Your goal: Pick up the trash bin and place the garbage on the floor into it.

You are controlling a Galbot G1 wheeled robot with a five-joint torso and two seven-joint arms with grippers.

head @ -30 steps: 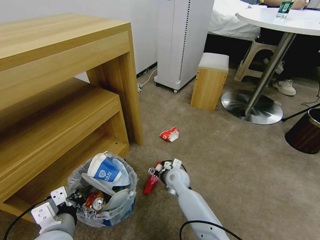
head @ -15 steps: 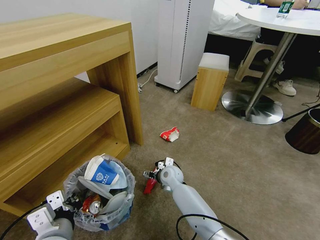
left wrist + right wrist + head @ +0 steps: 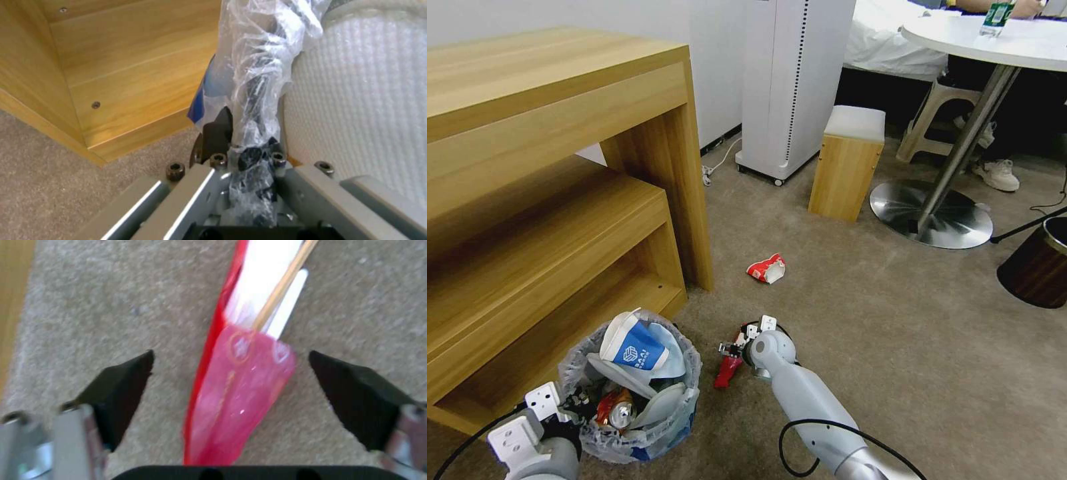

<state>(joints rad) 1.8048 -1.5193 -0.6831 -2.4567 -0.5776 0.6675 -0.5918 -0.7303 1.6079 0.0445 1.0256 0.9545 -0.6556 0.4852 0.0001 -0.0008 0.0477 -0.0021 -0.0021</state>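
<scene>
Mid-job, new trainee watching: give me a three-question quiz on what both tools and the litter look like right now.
1. True or false: the right tool is open, straddling the red wrapper on the floor.
2. What does the left tool grip?
A. the blue-white cup
B. the trash bin at its bagged rim
C. nothing
3. Which crushed item lies beyond the right tool?

Key: 1 true; 2 B; 3 the red-white paper cup.
</scene>
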